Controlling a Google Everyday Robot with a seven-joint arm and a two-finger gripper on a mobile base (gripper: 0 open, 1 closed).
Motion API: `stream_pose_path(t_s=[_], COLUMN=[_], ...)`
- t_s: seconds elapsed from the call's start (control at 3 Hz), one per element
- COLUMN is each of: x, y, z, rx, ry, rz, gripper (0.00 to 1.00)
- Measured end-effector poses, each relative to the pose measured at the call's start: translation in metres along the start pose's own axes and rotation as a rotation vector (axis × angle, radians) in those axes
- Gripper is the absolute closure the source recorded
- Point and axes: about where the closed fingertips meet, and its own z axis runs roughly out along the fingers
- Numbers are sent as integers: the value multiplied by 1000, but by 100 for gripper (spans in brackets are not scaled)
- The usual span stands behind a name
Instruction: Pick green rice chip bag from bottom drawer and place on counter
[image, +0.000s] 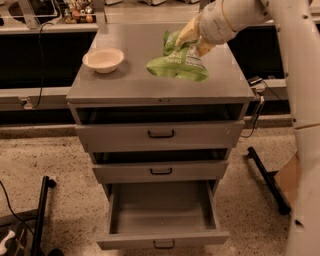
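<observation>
The green rice chip bag (178, 62) hangs over the right part of the counter (130, 75), its lower edge at or just above the surface. My gripper (192, 40) is shut on the bag's top edge, with the pale arm reaching in from the upper right. The bottom drawer (162, 215) is pulled wide open and shows nothing inside.
A cream bowl (103, 59) sits on the counter's left side. The two upper drawers (160, 134) are slightly open. A black stand leg (40, 215) lies on the floor at left, a cardboard box (287, 177) at right. A bench with clutter runs behind.
</observation>
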Motion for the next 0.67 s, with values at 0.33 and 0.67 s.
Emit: stream_pose_path(t_s=[0.33, 0.67], x=[31, 52], y=[7, 22], z=[9, 10], rx=[-26, -69], ry=[72, 135], rz=[55, 124], gripper=[100, 100])
